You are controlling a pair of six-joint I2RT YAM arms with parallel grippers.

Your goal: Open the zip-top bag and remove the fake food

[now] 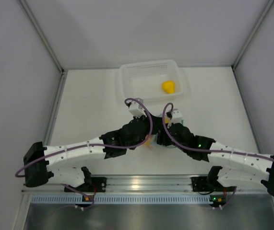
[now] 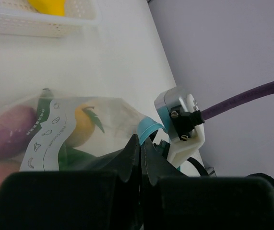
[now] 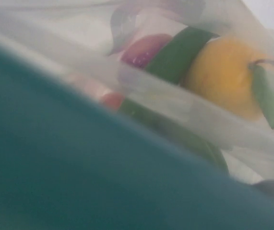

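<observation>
The zip-top bag [image 2: 103, 120] is clear, with a light blue zip strip [image 2: 148, 127]. In the top view only a sliver of the bag [image 1: 149, 140] shows between the two arms. My left gripper [image 2: 142, 141] is shut on the bag's edge just below the strip. Fake food is inside: a purple piece [image 2: 7, 132], an orange fruit [image 2: 79, 125] and green pieces [image 2: 74, 155]. My right gripper [image 1: 160, 139] is at the bag's other side. Its view is half covered by the blurred blue strip [image 3: 79, 172], which hides its fingers. Behind the strip are an orange fruit [image 3: 225, 84], a green chili [image 3: 177, 52] and a purple piece [image 3: 144, 50].
A white mesh basket [image 1: 127, 79] stands behind the arms and holds one yellow fruit [image 1: 168, 86]. It also shows in the left wrist view [image 2: 41, 26]. The right arm's wrist housing [image 2: 180, 120] is close beside my left jaws. Grey walls enclose the table.
</observation>
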